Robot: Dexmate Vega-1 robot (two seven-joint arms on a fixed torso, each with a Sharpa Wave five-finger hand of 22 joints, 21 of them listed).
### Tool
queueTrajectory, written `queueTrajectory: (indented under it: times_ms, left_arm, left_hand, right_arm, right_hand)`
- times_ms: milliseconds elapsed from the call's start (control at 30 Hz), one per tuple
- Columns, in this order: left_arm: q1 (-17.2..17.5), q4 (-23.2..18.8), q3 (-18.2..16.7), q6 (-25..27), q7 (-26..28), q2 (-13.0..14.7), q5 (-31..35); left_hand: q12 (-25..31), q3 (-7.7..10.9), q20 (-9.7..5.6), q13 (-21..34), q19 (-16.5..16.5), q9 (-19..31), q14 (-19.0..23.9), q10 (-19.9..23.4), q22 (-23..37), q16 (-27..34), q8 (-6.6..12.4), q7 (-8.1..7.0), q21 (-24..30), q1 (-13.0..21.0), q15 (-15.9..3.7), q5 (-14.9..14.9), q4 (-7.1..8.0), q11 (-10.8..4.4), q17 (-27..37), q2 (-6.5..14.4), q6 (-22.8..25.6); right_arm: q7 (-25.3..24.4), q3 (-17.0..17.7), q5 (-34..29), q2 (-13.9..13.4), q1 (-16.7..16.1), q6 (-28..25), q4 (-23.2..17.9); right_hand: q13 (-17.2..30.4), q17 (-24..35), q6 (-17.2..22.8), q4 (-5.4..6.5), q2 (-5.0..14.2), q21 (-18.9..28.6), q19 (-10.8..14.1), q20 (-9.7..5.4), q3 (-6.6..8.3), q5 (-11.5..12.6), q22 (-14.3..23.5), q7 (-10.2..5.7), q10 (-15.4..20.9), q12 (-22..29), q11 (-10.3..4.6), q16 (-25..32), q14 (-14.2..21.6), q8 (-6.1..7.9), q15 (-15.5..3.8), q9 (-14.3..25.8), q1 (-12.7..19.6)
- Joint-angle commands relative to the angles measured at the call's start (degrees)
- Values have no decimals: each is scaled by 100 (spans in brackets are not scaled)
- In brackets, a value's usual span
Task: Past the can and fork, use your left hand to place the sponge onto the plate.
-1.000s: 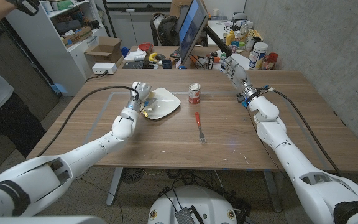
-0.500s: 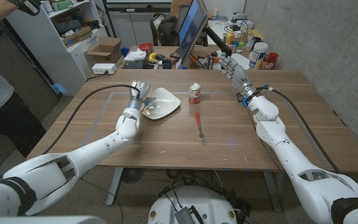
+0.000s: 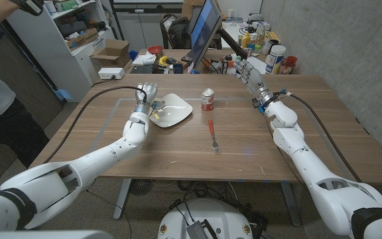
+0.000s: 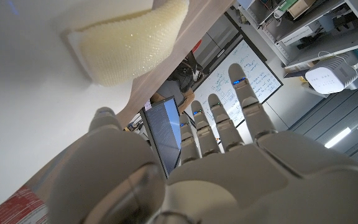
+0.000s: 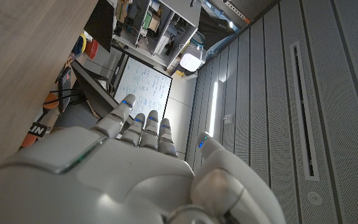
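Pale yellow foam sponge [image 4: 126, 45] is seen lying on the white square plate [image 3: 173, 110], partly hidden in the head view by the left hand [image 3: 146, 94], whose fingers [image 4: 248, 106] are spread, holding nothing. Right hand [image 3: 248, 71] is raised, fingers extended, empty.

We see the sponge [image 4: 126, 42] lying on the white plate [image 4: 30, 118], apart from our left hand [image 4: 185, 180], whose fingers [image 4: 244, 99] are extended, holding nothing.
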Motion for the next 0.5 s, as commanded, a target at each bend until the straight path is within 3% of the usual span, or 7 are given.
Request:
queueTrajectory:
  times_ms: [33,400,500]
  left_arm:
    - [190,-480,-369,-199,-17,175,-432]
    - [222,-762,-492,-255,-296,295,-486]
    - [306,-928,-663,-405,-320,358,-709]
  left_hand:
    - [9,-33,-2,-2,-137,5,-221,-221,2,3,-10,-48,-150,1,77,38,38,25,15,88,-181]
    - [-13,-119,4,-21,-355,-9,-567,-715,-3,4,-8,-46,-439,-79,212,30,114,79,9,157,-468]
    - [-11,-148,6,-26,-416,-10,-645,-812,-3,3,-2,-58,-507,-116,246,26,138,87,9,160,-506]
  right_arm:
    - [46,13,-25,35,71,-9,72]
    - [48,21,-48,46,78,-15,79]
    - [21,25,-62,47,78,-29,74]
  right_hand:
    - [22,2,58,-24,160,-17,45,-212,25,5,6,-16,30,32,0,-15,23,38,-32,27,-36]
    - [23,5,60,-20,163,-28,44,-220,29,2,6,-19,27,29,0,-16,21,38,-38,28,-41]
    - [23,6,59,-18,165,-30,43,-221,30,2,7,-18,25,27,-1,-16,20,37,-39,28,-44]
